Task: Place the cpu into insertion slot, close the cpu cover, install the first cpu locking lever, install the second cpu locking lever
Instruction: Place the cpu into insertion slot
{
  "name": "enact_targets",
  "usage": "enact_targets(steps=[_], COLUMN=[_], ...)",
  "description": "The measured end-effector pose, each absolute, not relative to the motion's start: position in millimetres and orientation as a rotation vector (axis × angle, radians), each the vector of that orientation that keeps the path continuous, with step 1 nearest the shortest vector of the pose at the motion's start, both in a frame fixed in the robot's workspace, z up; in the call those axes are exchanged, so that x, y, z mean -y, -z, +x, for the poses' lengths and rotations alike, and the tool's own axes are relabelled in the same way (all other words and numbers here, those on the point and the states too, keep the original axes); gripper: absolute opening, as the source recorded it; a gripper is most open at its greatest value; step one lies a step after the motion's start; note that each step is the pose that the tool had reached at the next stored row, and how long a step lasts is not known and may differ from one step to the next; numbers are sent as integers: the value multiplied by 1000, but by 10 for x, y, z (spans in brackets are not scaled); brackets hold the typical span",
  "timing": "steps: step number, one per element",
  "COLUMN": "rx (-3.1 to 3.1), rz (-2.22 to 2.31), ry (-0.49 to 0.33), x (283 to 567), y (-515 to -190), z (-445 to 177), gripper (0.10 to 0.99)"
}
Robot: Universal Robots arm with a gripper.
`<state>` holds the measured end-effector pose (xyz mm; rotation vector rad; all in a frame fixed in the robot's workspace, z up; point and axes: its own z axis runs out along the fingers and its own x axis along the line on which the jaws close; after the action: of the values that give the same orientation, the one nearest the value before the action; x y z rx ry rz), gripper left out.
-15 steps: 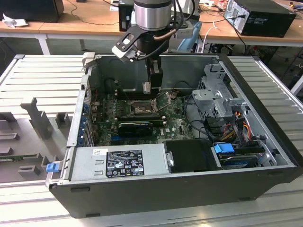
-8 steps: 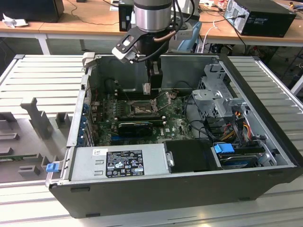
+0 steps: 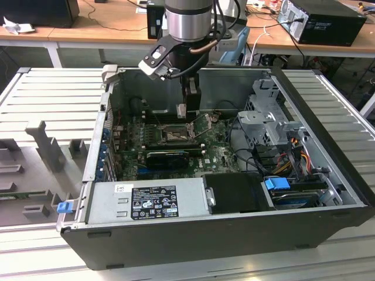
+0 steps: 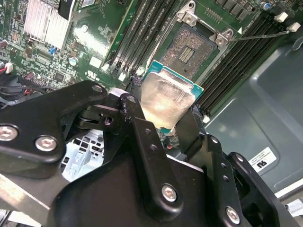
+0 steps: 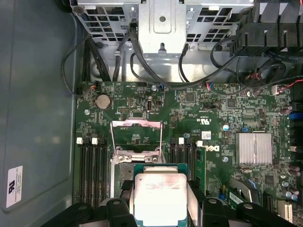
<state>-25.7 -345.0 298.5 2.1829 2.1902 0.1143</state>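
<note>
Open computer case (image 3: 176,234) on bench (image 3: 47,88): claw (image 4: 161,113) clamped on cpu (image 4: 166,94) over insertion slot (image 4: 188,47), cpu cover (image 5: 137,124) raised; placing judged to need level, squared descent.

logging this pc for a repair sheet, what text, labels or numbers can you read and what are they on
No text here can be quoted reliably; there is print, all too small or faint to read:
Black label on the power supply: small white print, unreadable.
Circuit board: tiny white lettering, unreadable.
White sticker beside the circuit board: a mark and fine print, unreadable.
Chip held in the gripper: faint marking on its metal top, unreadable.
</note>
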Motion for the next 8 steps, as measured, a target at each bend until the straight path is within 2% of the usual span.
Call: enact_targets(steps=[8], rx=[-2191], rz=[2183], ry=[-115], x=[3450], y=[-2835], z=[-264], gripper=[533])
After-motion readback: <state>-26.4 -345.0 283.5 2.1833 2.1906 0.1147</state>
